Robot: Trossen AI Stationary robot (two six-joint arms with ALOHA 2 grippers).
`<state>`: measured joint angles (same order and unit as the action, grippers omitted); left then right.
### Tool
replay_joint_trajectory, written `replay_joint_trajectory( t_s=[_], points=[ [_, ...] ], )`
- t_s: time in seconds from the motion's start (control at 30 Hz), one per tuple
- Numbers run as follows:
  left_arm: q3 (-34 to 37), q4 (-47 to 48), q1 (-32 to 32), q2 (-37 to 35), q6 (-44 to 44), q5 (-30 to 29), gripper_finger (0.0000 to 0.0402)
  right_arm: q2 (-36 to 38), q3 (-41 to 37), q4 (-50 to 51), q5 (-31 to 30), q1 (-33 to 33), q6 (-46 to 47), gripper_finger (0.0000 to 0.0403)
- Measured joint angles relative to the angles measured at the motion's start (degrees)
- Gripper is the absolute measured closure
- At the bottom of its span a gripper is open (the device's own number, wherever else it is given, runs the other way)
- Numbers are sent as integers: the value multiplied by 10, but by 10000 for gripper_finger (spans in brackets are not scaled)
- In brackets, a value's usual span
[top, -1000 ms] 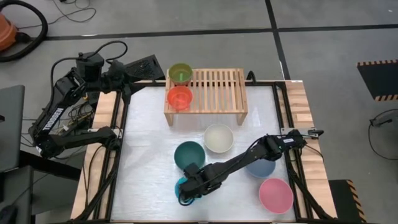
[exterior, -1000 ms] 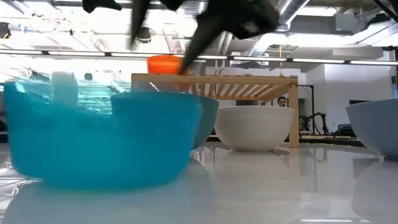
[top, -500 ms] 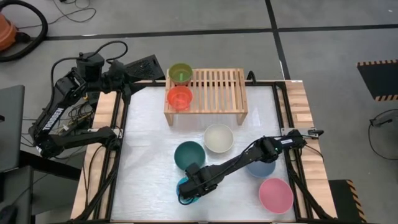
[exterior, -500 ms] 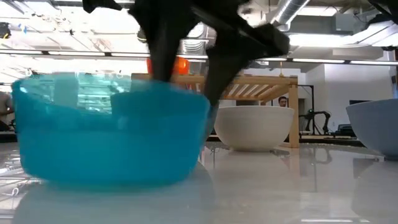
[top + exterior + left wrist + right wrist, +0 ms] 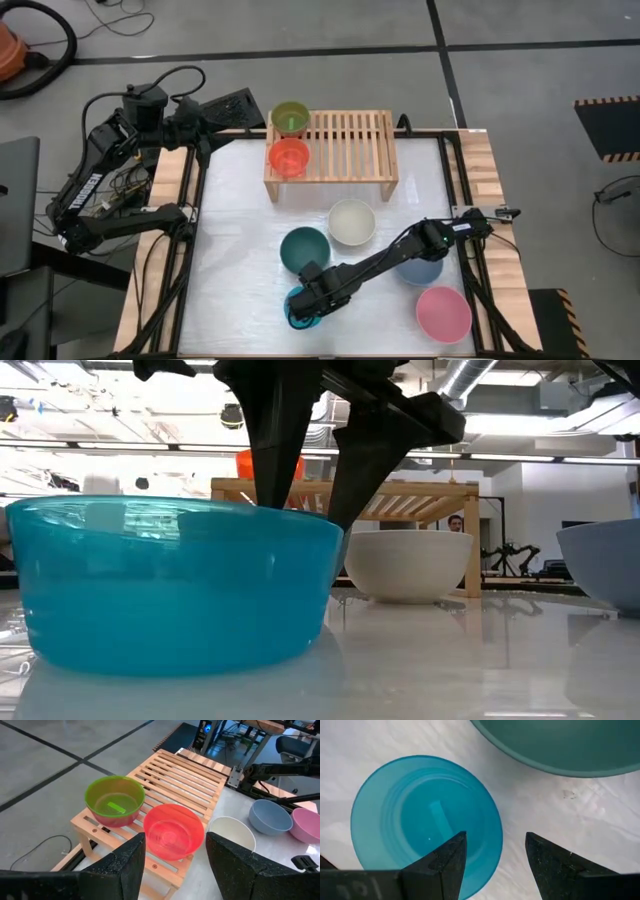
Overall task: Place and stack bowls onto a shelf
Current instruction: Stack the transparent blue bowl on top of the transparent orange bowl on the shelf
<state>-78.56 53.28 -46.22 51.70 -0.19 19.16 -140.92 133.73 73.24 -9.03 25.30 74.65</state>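
The cyan bowl (image 5: 292, 303) (image 5: 170, 590) (image 5: 420, 820) sits upright on its base on the white table, close to the near edge. My right gripper (image 5: 310, 300) (image 5: 495, 836) (image 5: 305, 510) is open and points down over it, with one finger inside the rim and one outside. The light-wood shelf (image 5: 345, 140) at the far side carries the lime green bowl (image 5: 291, 117) and the orange-red bowl (image 5: 290, 157) at its left end. My left gripper (image 5: 175, 837) is open and waits to the left of the shelf. A magenta bowl is under the lime green bowl, which is nested in it. My right gripper comes at the cyan bowl from above, its fingers (image 5: 445, 860) astride the rim's side (image 5: 497, 837) that faces the dark teal bowl, one inside and one outside. I cannot tell whether either finger touches the wall. The bowl stands flat on the table.
The dark teal bowl (image 5: 305, 248) stands just beyond the cyan one, and the cream bowl (image 5: 352, 221) lies farther toward the shelf. The slate blue bowl (image 5: 420, 268) is under the right arm, and the pink bowl (image 5: 443, 312) is at the near right corner. The shelf's slats (image 5: 190, 775) to the right are bare.
My right gripper has come down around the cyan bowl's rim, and its fingers now reach below the rim in the low view. The bowl has slid a little along the table and looks larger in the low view.
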Motion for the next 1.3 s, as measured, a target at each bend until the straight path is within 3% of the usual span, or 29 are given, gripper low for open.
replay_joint_trajectory(
  t_s=[0.13, 0.4, 0.5, 0.67, 0.9, 1.03, 1.17, 1.3],
  points=[
    [0, 0, 0, 0, 0, 0, 209, -9, 1, -5, 1, 0, -6, 176],
    [0, 1, 0, 0, 0, 0, 209, -47, -1, -38, 71, -2, -32, 200],
    [0, 0, 0, 0, 0, 0, 209, -45, 0, -38, 74, -3, -20, 243],
    [0, 0, 0, 0, 2, 0, 209, -42, 0, -38, 111, -3, -12, 375],
    [0, 0, 0, 0, 4, -1, 209, -37, 11, -53, 141, -4, -12, 379],
    [0, 0, 0, 0, 4, -3, 209, 11, 11, -54, 140, -9, -12, 379],
    [0, 0, 0, 0, 4, -4, 209, 78, 12, -33, 106, -20, -18, 379],
    [0, 2, 0, 0, 4, -3, 209, 145, 12, -22, 23, -48, -32, 379]
  ],
)
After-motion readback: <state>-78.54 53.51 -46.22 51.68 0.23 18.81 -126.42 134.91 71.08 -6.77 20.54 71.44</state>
